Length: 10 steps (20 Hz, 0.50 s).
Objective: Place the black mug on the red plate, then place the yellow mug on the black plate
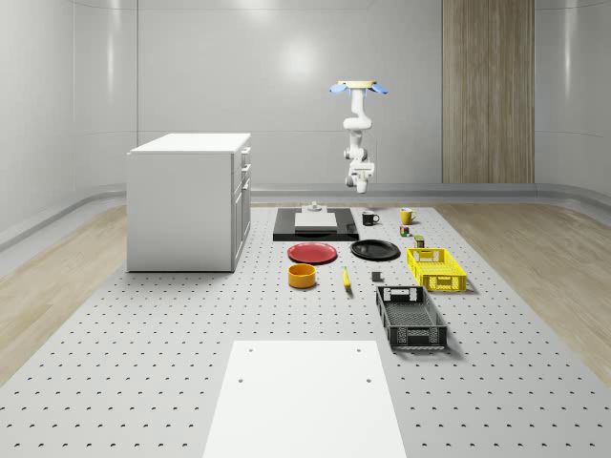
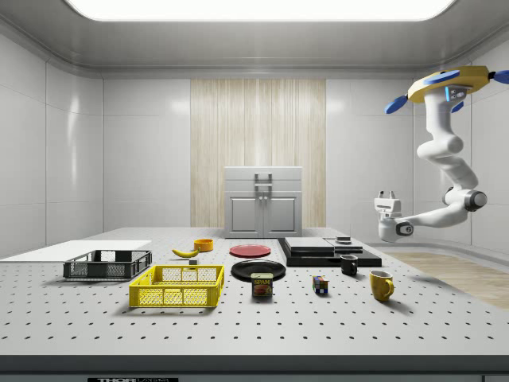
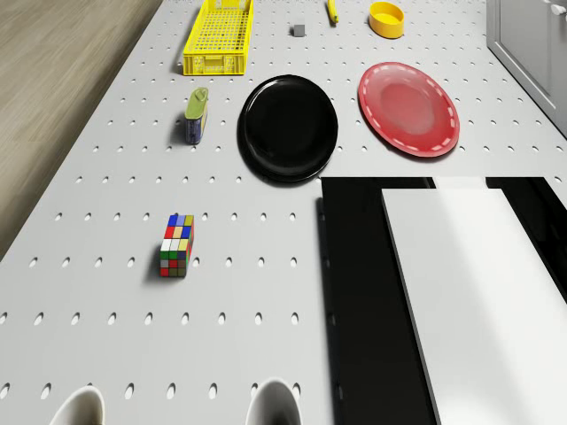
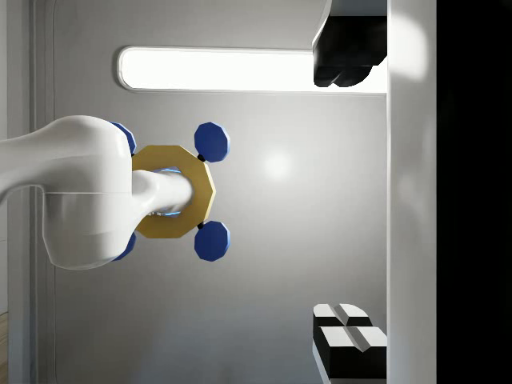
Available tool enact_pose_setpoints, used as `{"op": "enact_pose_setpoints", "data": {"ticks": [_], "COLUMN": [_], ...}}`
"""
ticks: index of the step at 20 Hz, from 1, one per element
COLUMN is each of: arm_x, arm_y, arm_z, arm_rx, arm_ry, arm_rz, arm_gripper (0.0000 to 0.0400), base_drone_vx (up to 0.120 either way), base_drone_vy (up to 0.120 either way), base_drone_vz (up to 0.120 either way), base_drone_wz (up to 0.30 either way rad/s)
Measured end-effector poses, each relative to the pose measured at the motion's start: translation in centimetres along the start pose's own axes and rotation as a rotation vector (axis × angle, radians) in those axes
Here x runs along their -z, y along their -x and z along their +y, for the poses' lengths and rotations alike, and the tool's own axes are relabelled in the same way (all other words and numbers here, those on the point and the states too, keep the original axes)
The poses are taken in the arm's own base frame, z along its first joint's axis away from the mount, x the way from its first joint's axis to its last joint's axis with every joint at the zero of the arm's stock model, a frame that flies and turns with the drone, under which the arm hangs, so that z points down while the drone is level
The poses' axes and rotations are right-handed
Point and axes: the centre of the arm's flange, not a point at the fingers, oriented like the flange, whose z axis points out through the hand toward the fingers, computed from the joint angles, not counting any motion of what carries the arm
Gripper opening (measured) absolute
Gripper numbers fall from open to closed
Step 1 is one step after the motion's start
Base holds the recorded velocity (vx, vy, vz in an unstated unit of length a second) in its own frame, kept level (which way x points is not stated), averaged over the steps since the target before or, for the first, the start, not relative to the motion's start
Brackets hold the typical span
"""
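1. The yellow-bodied quadrotor drone (image 2: 453, 83) hovers high above the far end of the perforated grey bench (image 1: 143, 343).
2. Its white arm hangs down, and the end effector (image 2: 387, 195) points upward with its fingers spread apart, holding nothing.
3. The small black ceramic mug (image 1: 368, 218) stands on the bench below the end effector, beside the black slab.
4. The yellow ceramic mug (image 1: 406, 216) stands near it.
5. The round red plate (image 1: 313, 253) and the glossy black plate (image 1: 374, 250) lie side by side, both bare.

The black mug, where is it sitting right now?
In the whole-scene view the black mug stands on the table just right of the black slab, behind the black plate, with the yellow mug further right.
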Motion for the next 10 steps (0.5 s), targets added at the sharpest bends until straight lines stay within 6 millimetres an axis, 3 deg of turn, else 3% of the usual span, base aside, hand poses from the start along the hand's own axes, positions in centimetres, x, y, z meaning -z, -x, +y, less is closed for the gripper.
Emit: {"op": "enact_pose_setpoints", "data": {"ticks": [1, 4, 10], "arm_x": [0.00, 0.00, 0.00], "arm_y": [0.01, 0.04, 0.12], "arm_z": [0.00, 0.01, -0.02], "arm_rx": [0.000, 0.000, 0.000], "arm_ry": [0.000, -0.001, 0.002], "arm_rz": [0.001, 0.004, 0.012], "arm_gripper": [0.0400, 0.0400, 0.0400], "base_drone_vx": [0.120, 0.013, 0.120], "base_drone_vy": [0.000, 0.000, 0.000], "base_drone_vz": [0.000, 0.000, 0.000], "base_drone_wz": [0.000, 0.000, 0.000]}}
